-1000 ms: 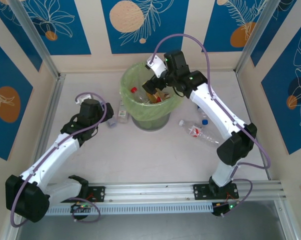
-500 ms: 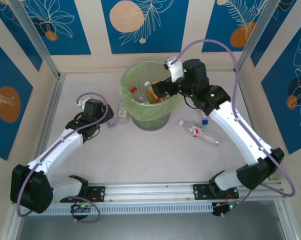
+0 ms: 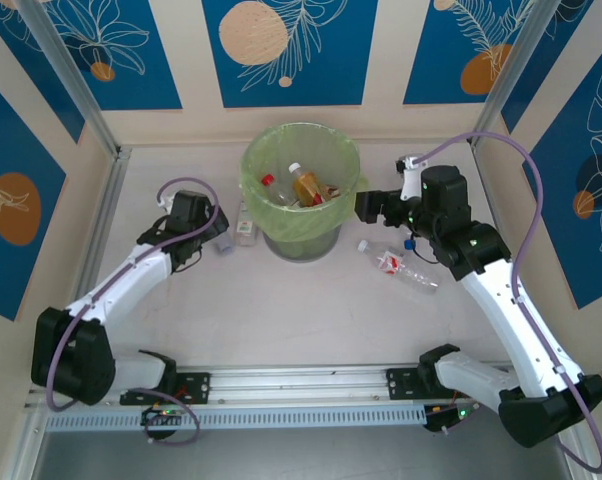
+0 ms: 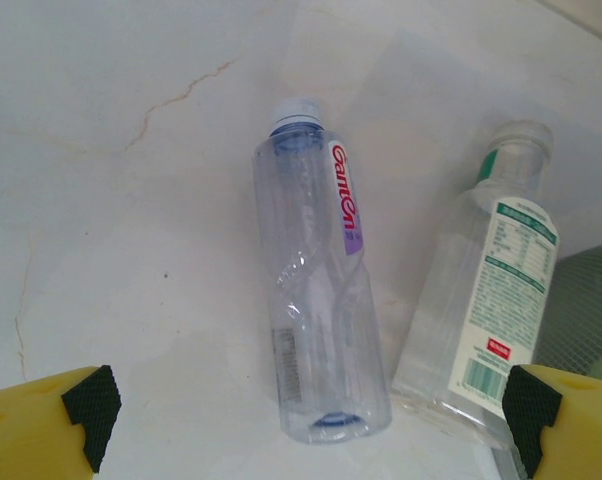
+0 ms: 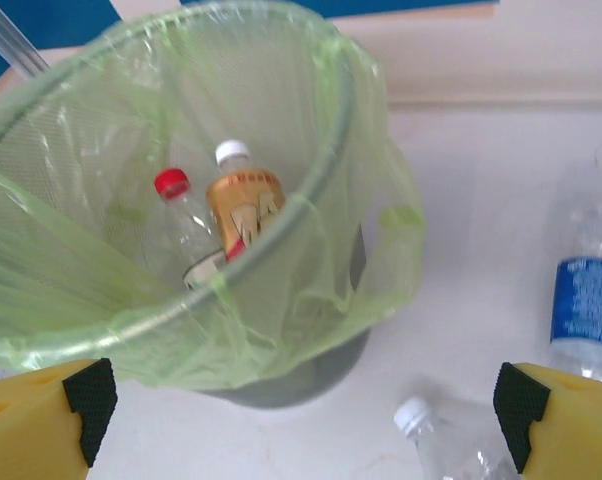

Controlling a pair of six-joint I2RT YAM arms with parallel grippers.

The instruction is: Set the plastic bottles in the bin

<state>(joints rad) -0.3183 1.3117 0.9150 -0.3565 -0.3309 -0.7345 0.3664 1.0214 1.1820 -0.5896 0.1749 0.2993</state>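
The bin (image 3: 252, 170), grey with a lime-green liner, stands at the back centre and holds an amber bottle (image 3: 307, 184) with a white cap and a clear red-capped bottle (image 3: 269, 182). My left gripper (image 3: 214, 233) is open, low over two clear bottles lying left of the bin: a white-capped one (image 4: 321, 300) between my fingers (image 4: 89, 408) and a green-labelled one (image 4: 493, 305) beside it. My right gripper (image 3: 365, 205) hangs open and empty just right of the bin (image 5: 353, 120). Below it lie a clear white-capped bottle (image 3: 401, 267) and a blue-labelled bottle (image 5: 585, 312).
Blue patterned panels and metal posts wall the white table on three sides. The rail with both arm bases (image 3: 301, 385) runs along the near edge. Open table surface lies in front of the bin.
My right arm has pulled back from over the bin to its right side, leaving the amber bottle inside. My left arm has edged closer to the two bottles left of the bin.
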